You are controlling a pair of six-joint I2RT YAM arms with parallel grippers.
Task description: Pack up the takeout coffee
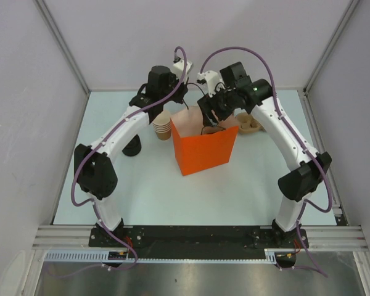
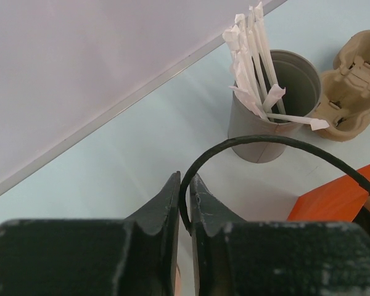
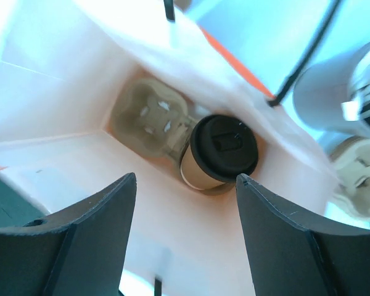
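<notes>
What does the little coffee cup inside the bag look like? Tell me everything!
The takeout coffee is a small tan paper cup with a round black plastic lid on. It stands about upright at the bottom of the orange bag, seemingly in one pocket of a beige pulp carrier. The open right hand hovers above without touching it.

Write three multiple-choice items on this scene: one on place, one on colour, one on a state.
1. Where is the takeout coffee? A on the table; B inside the bag; C atop the cup stack.
2. What colour is the bag's outside? A orange; B green; C white.
3. The right gripper is: A shut on the lid; B open; C shut empty.
Key: 1B, it stands deep between the bag's walls; 2A, the top view shows orange; 3B, its fingers stand apart, nothing between.
</notes>
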